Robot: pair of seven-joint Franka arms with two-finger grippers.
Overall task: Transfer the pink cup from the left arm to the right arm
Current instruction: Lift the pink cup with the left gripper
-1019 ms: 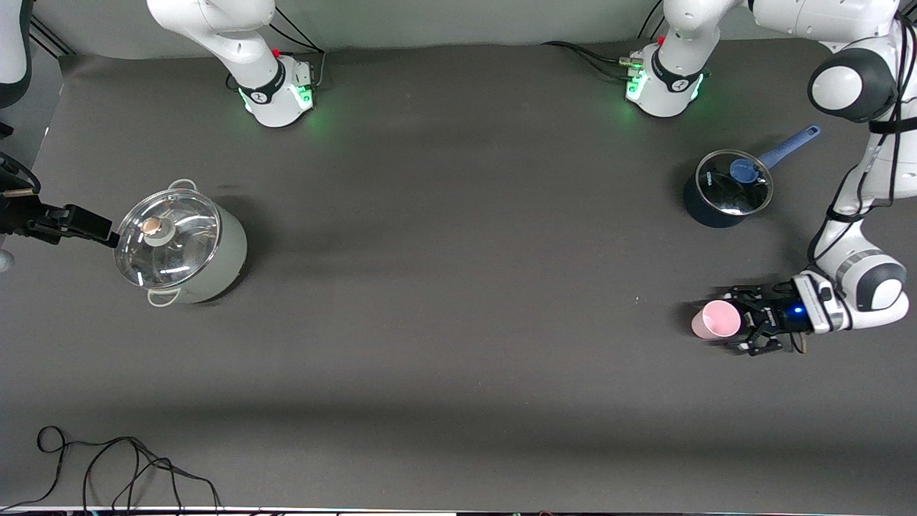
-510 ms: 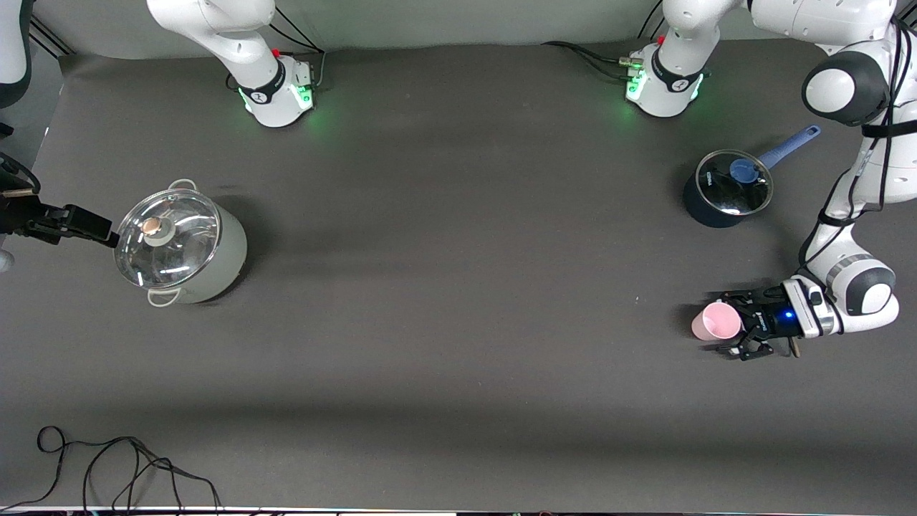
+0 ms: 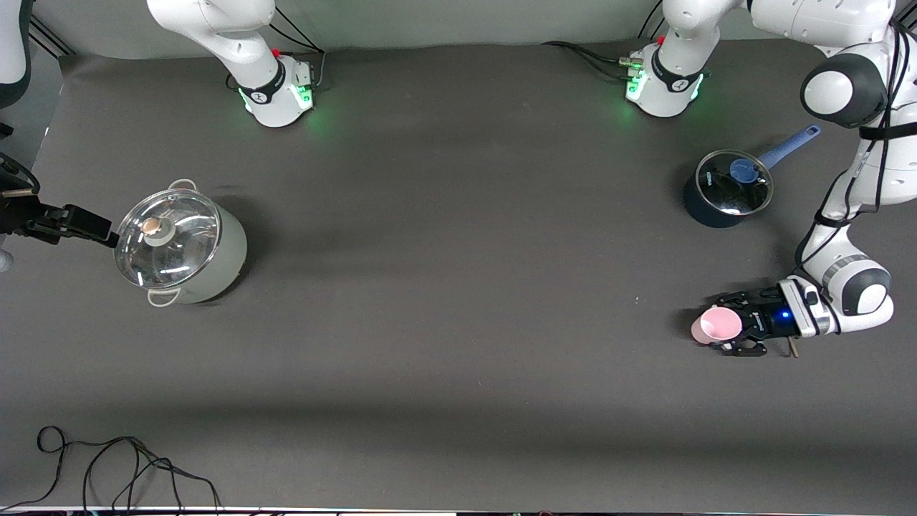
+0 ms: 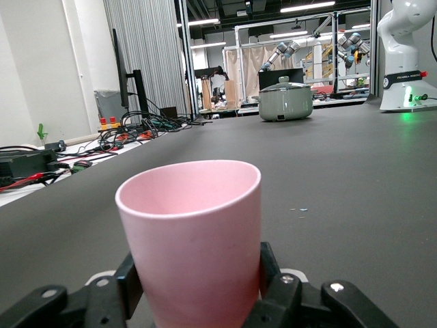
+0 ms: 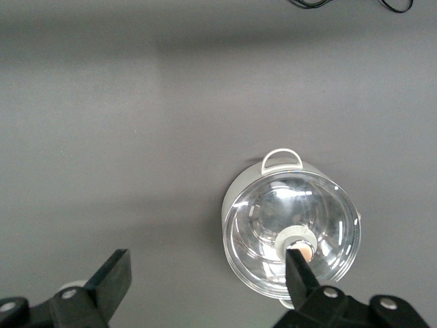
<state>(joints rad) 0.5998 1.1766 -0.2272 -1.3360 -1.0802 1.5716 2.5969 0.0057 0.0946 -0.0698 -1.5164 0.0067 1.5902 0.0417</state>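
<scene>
Clamping the pink cup [image 3: 718,325] low on its wall, the left gripper [image 3: 739,328] has both fingers [image 4: 276,290] pressed against the sides, one on each. The cup stands upright on the dark table [image 3: 458,322] at the left arm's end, its mouth open upward. The grip sits near the base, so I judge that the upper part and the rim are left free for the second gripper to take. The cup looks light and slightly soft, so a firm squeeze may bend it a little.

A little farther from the front camera, at the same end, stands the dark saucepan [image 3: 725,190] with a glass lid and a blue handle, well apart from the cup.

At the right arm's end the grey pot [image 3: 183,245] stands with its glass lid on. The right gripper [image 5: 208,277] hangs above the table just beside this pot, its fingers spread wide and holding nothing. This arm waits. I judge that the lift and the handover are not yet done.
</scene>
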